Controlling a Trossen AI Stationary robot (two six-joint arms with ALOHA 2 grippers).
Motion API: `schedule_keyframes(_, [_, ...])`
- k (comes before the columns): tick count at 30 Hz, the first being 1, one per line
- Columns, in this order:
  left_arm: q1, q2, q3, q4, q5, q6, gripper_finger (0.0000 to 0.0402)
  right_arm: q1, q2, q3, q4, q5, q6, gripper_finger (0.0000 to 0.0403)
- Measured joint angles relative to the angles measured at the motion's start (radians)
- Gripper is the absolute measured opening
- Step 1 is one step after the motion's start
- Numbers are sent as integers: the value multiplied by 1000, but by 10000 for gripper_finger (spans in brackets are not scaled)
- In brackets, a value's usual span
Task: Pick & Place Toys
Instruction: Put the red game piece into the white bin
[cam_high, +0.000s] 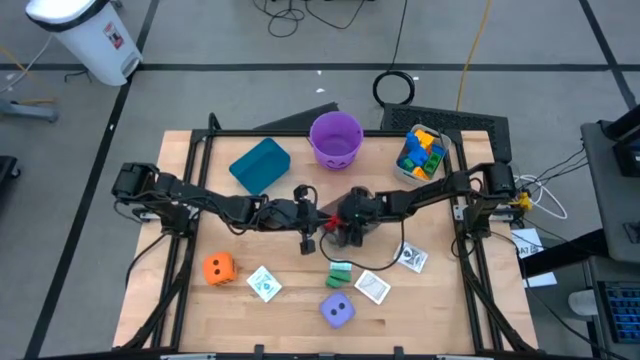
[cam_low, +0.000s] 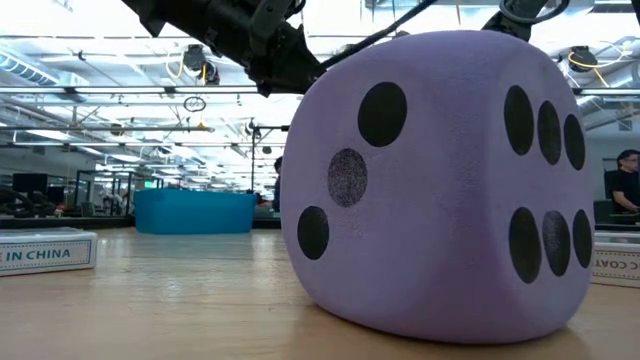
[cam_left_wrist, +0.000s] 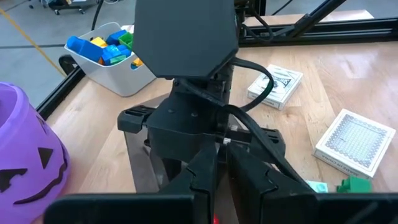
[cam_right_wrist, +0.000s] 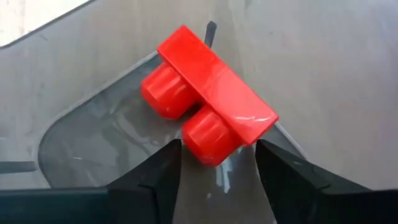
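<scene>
Both arms reach in to the middle of the table (cam_high: 180, 320), their grippers almost nose to nose. The left gripper (cam_high: 304, 240) is clenched tight with nothing seen between its fingers. The right gripper (cam_right_wrist: 217, 168) points down with its fingers (cam_right_wrist: 155, 171) parted on either side of one red block (cam_right_wrist: 208, 118), a two-stud piece lying in a grey plastic bin; they flank the block, but I cannot tell whether they press it yet.

Counting the toys on the wood: two dice, the orange die (cam_high: 218, 267) towards the front left and the purple die (cam_high: 338, 310) at the front middle, so close to the low camera that it fills that view. White printed card boxes: one box (cam_high: 264, 284) just right of the orange die, a second box (cam_high: 372, 287) right of the purple die, a third box (cam_high: 411, 258) farther right. One green block (cam_high: 340, 272) and something pale green lie between the grippers and the purple die.

At the back stand one teal bin (cam_high: 260, 165), one purple bucket (cam_high: 335, 138) with a pumpkin face, and one clear tub (cam_high: 420, 155) heaped with blue, yellow, green and orange blocks.
</scene>
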Motion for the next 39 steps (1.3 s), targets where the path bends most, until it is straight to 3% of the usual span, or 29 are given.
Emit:
schedule_keyframes(11, [0,0,0,0,0,2,42,0,0,0,104,0,17,124])
schedule_keyframes(19, [0,0,0,0,0,3,42,-2,-1,0,138,3,61,117])
schedule_keyframes(28, [0,0,0,0,0,3,42,-5,-2,1,107,9,115,146])
schedule_keyframes(34, [0,0,0,0,-1,3,42,-5,-2,1,123,64,110,203])
schedule_keyframes(39, [0,0,0,0,-1,3,42,18,-2,1,135,61,2,250])
